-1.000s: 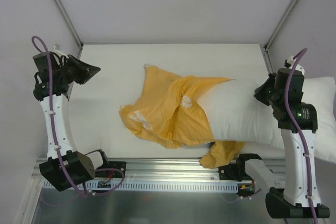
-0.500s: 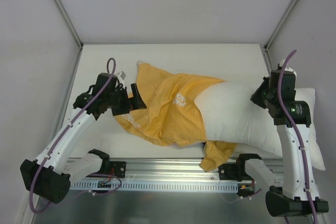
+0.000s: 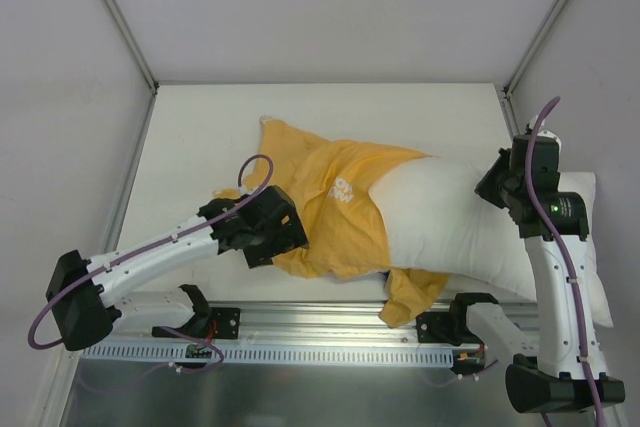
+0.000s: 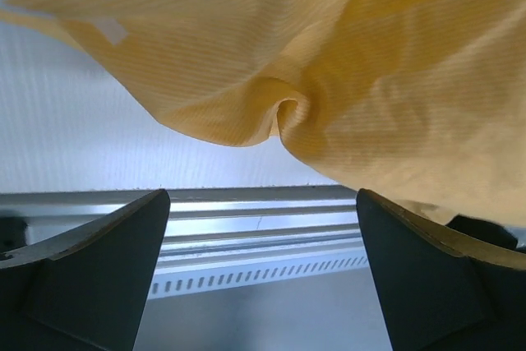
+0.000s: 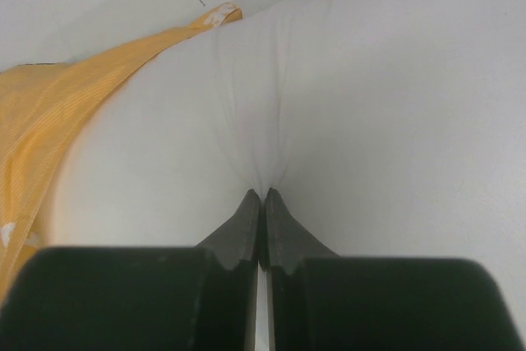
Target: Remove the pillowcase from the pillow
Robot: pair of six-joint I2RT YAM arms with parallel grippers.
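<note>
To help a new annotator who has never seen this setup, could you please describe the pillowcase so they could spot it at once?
Across the white table lies a plump white pillow. The pillowcase is the crumpled orange-yellow fabric bunched over the pillow's left end. It alone is coloured, thin and wrinkled, with white lettering.

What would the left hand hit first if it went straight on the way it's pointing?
Most likely the pillowcase: a puckered fold sits just ahead of the open left hand, though depth is unclear.
</note>
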